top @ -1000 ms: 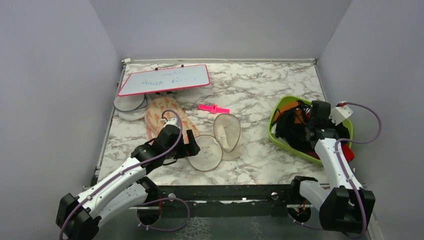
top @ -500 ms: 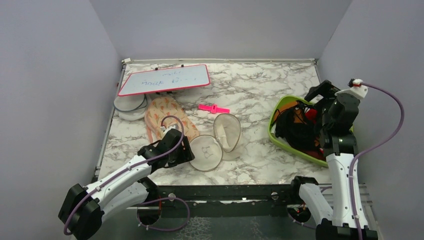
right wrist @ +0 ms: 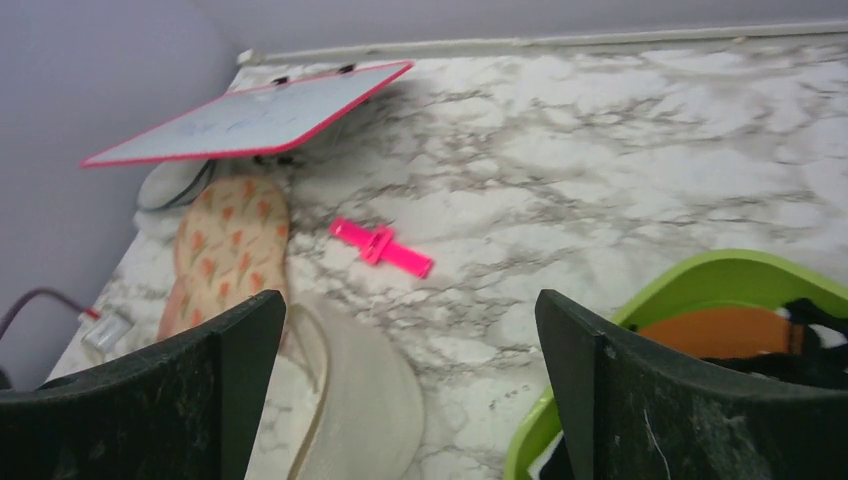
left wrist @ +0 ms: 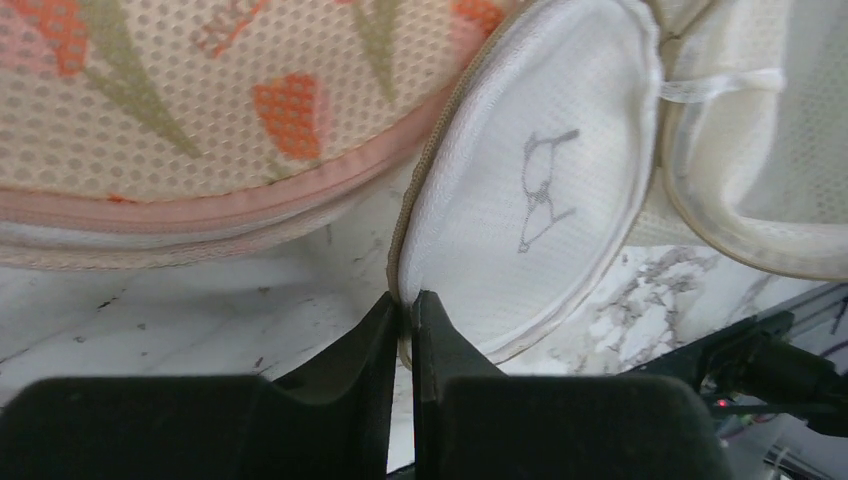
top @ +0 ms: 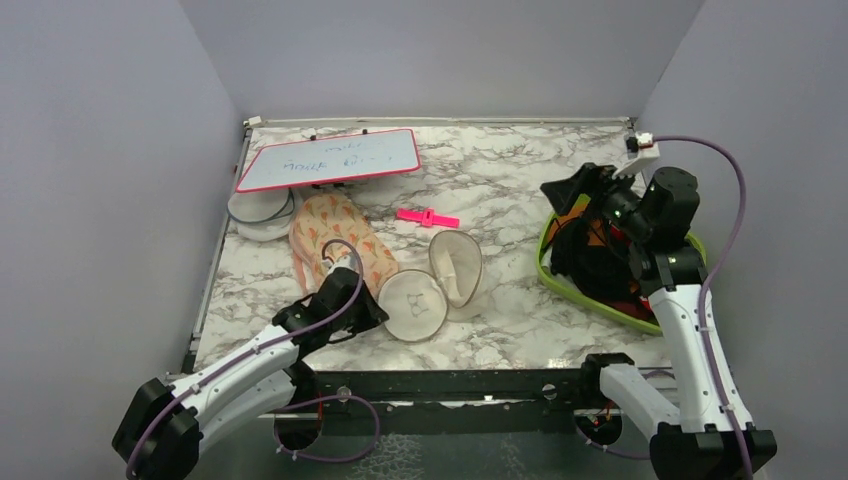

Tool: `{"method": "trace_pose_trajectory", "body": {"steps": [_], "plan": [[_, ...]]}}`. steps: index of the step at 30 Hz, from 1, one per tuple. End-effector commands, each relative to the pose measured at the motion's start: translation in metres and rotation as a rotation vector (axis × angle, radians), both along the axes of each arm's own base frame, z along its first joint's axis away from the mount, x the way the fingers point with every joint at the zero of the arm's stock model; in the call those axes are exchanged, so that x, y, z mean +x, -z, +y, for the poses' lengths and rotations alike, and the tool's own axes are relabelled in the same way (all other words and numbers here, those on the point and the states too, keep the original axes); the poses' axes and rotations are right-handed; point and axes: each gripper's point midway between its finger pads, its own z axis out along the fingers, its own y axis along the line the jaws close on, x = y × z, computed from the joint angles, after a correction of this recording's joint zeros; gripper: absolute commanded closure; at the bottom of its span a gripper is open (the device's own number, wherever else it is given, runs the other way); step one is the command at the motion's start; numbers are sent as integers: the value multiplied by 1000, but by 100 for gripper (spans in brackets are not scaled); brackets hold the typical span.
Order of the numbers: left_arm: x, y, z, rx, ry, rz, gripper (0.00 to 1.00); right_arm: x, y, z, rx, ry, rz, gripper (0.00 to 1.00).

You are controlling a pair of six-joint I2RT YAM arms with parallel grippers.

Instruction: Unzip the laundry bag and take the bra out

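The laundry bag lies unzipped mid-table as two white mesh halves, a near one [top: 412, 305] with a small black mark and a far one [top: 455, 265] standing on edge. My left gripper [top: 372, 312] is shut on the beige rim of the near half [left wrist: 540, 190], its jaws pinching that rim [left wrist: 405, 298]. The black bra [top: 578, 258] lies in the green basket [top: 560, 287] at the right, among other garments. My right gripper [top: 572, 190] hangs open and empty above the basket's far left edge, facing the table [right wrist: 408, 300].
A peach floral pouch [top: 330, 235] lies just left of the bag, touching the near half. A pink clip [top: 427, 216] sits behind the bag. A red-framed whiteboard [top: 328, 158] leans at the back left over a white round item [top: 258, 215]. An orange garment [right wrist: 720, 330] shows in the basket.
My left gripper moved down and toward the front to the near half's rim and shut on it. My right gripper rose out of the basket, opened wide and swung up and left.
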Motion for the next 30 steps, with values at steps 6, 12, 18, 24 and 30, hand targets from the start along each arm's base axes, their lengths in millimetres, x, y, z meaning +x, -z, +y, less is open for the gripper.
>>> {"method": "trace_pose_trajectory", "body": {"steps": [6, 12, 18, 24, 30], "plan": [[25, -126, -30, -149, 41, -146, 100, -39, -13, 77, -6, -383, -35, 6], [61, -190, -56, -131, 73, -210, 100, -47, -18, 85, 7, -443, -48, 6], [106, -194, -82, 89, 95, -221, 100, -55, -28, 87, 24, -458, -66, 6], [126, -187, -124, 307, 89, -270, 100, -59, -52, 59, 33, -254, -102, 6], [138, -145, -171, 452, 153, -277, 100, -73, -118, -15, -31, 171, -212, 2]]}}
